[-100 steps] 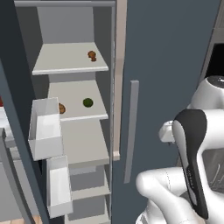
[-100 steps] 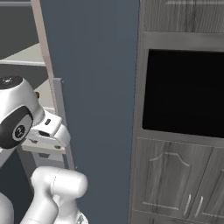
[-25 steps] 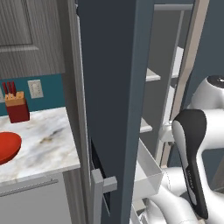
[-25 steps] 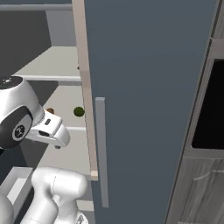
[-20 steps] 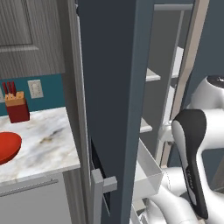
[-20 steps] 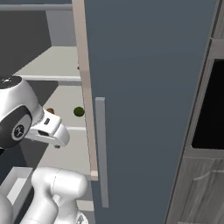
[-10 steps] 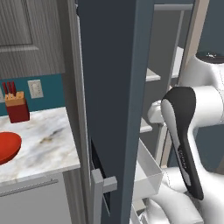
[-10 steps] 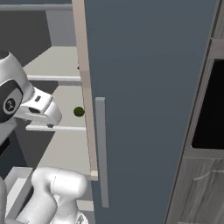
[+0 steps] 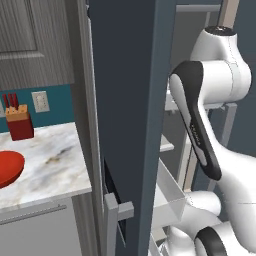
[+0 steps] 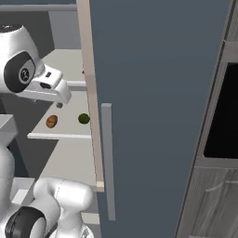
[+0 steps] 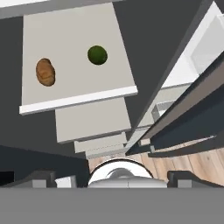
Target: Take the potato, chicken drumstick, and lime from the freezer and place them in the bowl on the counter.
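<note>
1. The freezer (image 10: 153,93) stands open beside the tabletop (image 9: 47,155) carrying the bowl (image 9: 9,167).
2. Its pale shelf (image 11: 76,94) holds the potato (image 11: 45,72) and lime (image 11: 97,55), well apart.
3. Both look firm, light and prone to roll; take each across its middle.
4. The pincer (image 11: 111,177) is wide open and empty above them.

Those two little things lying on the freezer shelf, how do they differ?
The potato is tan-brown and oval; the lime is dark green and round. On the shelf, the potato lies nearer one side edge, the lime nearer the middle. Both are small, of similar size, and lie apart, untouched.
</note>
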{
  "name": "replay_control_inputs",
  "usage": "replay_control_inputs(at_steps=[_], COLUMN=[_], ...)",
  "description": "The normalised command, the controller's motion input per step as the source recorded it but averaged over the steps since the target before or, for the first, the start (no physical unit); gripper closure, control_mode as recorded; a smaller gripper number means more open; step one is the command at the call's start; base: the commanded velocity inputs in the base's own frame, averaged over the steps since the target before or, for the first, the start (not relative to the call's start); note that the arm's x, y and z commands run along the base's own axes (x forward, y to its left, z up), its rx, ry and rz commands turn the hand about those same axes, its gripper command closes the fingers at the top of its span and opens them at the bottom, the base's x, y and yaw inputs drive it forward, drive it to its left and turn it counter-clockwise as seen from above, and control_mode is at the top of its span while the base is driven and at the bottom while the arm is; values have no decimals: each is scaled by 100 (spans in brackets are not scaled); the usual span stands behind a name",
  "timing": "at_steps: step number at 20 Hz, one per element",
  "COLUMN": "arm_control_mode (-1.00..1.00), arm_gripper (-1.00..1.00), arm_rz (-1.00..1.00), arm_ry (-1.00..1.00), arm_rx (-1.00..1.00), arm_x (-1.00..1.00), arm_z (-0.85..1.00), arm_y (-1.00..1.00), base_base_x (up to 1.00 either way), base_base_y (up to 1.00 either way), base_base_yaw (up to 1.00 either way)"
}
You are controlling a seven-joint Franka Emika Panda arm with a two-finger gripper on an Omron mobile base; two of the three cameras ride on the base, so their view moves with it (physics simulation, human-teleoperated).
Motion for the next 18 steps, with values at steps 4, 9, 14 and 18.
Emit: replay_control_inputs(at_steps=[4,9,14,18], arm_control_mode=[-100,-100,-100,-100], arm_gripper=[-100,-100,-100,-100], arm_rz=[6,5,3,0], arm_ry=[-12,-19,-16,-5], arm_rx=[0,0,0,0], arm_x=[45,22,21,28], arm_z=[4,3,13,15], arm_y=[0,0,0,3], base_base_x=[0,0,0,0], base_base_y=[0,0,0,0], base_base_yaw=[0,0,0,0])
